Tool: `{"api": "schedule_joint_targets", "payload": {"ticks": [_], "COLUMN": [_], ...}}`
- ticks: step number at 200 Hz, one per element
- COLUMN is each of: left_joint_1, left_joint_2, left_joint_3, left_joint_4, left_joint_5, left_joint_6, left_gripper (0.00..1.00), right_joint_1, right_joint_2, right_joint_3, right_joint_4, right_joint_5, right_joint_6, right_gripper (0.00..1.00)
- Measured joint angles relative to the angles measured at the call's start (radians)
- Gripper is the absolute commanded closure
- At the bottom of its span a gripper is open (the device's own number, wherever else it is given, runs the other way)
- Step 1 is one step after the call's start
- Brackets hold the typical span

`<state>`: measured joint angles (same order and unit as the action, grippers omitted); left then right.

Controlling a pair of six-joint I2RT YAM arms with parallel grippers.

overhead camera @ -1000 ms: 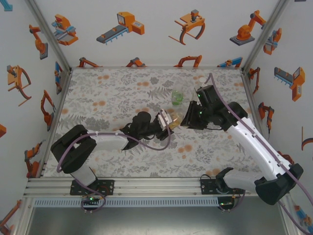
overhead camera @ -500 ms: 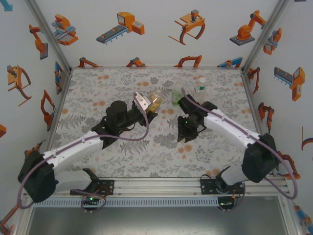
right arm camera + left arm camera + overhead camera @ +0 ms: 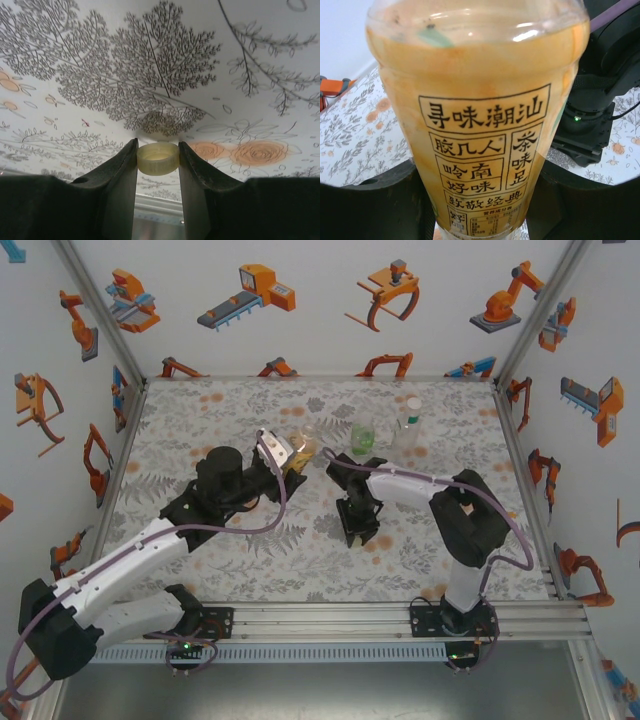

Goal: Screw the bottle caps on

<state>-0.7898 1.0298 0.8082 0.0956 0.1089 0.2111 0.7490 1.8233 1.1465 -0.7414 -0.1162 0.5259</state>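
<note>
The right end effector [image 3: 158, 150] is pinched narrow on 1 pale yellow bottle cap [image 3: 158, 159], close over the floral bench [image 3: 190, 420] and apart from every bottle, while the left end effector [image 3: 283, 452] clamps the labelled amber bottle [image 3: 485, 125] near the bench's middle. So this cap is likely not yet screwed on; the clear bottle [image 3: 407, 428] at the back seems to wear a whitish cap [image 3: 412, 403], and the green-tinted bottle [image 3: 362, 437] beside it I cannot judge. The amber bottle holds liquid; whether the other 2 do I cannot tell.
</note>
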Motion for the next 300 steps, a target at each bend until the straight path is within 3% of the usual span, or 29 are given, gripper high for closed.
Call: {"api": "schedule_joint_targets", "payload": {"ticks": [49, 158, 224, 300], "left_joint_1": [0.0, 0.001, 0.001, 0.001], "left_joint_2": [-0.005, 0.013, 0.024, 0.025], "left_joint_3": [0.0, 0.0, 0.0, 0.0], "left_joint_4": [-0.022, -0.025, -0.025, -0.021], "left_joint_5": [-0.012, -0.012, -0.011, -0.011], "left_joint_6": [0.0, 0.0, -0.001, -0.016], "left_gripper": [1.0, 1.0, 1.0, 1.0], "right_joint_1": [0.016, 0.108, 0.126, 0.135], "right_joint_2": [-0.011, -0.204, -0.203, -0.206], "right_joint_3": [-0.006, -0.262, -0.263, -0.263], "right_joint_4": [0.073, 0.396, 0.411, 0.395], "right_joint_5": [0.065, 0.242, 0.271, 0.271], "right_joint_6": [-0.011, -0.056, -0.04, -0.016], "right_gripper": [0.48, 0.55, 0.59, 0.57]}}
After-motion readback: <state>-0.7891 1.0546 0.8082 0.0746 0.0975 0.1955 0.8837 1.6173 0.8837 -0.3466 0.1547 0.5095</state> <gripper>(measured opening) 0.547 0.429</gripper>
